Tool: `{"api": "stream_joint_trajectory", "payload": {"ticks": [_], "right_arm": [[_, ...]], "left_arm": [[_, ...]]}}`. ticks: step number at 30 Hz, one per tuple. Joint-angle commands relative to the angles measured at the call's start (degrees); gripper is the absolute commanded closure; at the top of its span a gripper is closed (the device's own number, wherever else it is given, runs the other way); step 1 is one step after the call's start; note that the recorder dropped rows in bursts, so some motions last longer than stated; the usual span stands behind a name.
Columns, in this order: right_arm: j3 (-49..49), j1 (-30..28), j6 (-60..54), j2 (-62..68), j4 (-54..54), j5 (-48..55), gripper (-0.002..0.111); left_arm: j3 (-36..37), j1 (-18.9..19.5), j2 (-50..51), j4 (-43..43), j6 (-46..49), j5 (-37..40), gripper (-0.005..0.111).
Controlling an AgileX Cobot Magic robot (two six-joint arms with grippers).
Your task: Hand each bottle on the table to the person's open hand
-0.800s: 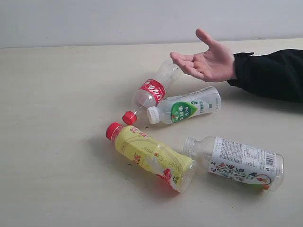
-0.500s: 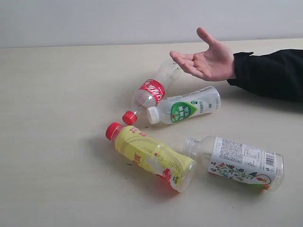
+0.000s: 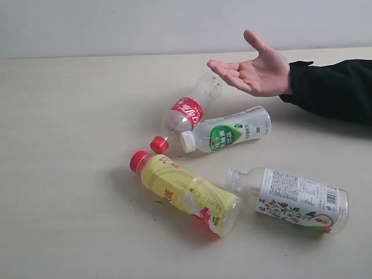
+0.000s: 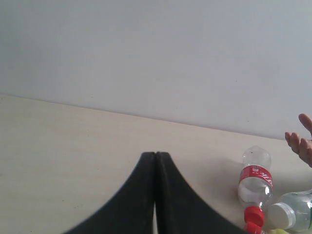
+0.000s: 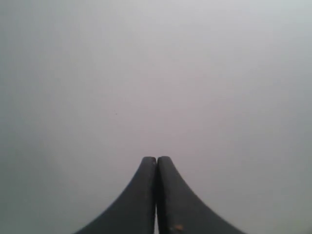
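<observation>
The table (image 3: 70,145) is pale and matt, with faint wood grain and tiny dark specks. The red-label bottle (image 3: 187,112) is thin clear plastic with soft glints, its band a glossy film, its cap smooth red plastic. The green-white bottle (image 3: 229,132) wears a shiny printed label; the yellow bottle (image 3: 189,192) a slick full wrap, creased near its base; the floral bottle (image 3: 293,199) a white label, satin rather than shiny. The coat sleeve (image 3: 331,90) is black cloth — matt, softly folded. The left gripper (image 4: 155,155) and right gripper (image 5: 156,159) look smooth, matt black.
</observation>
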Motion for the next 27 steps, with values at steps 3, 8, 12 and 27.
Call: {"api": "stream_joint_trajectory", "payload": {"ticks": [3,8,12,27], "right_arm": [[-14.0,-0.4,3.6,5.5,-10.4,0.5,0.108],[-33.6,-0.4,3.3,24.3,-27.2,22.1,0.108],[-43.1,-0.4,-7.2,33.6,-30.4,37.1,0.108],[-60.3,11.7,-49.0,65.8,-5.2,86.6,0.102]], "left_arm": [[0.0,-0.2,-0.3,0.2,0.0,-0.6,0.107],[0.0,-0.2,-0.3,0.2,0.0,-0.6,0.107],[0.0,-0.2,-0.3,0.2,0.0,-0.6,0.107],[0.0,-0.2,-0.3,0.2,0.0,-0.6,0.107]]}}
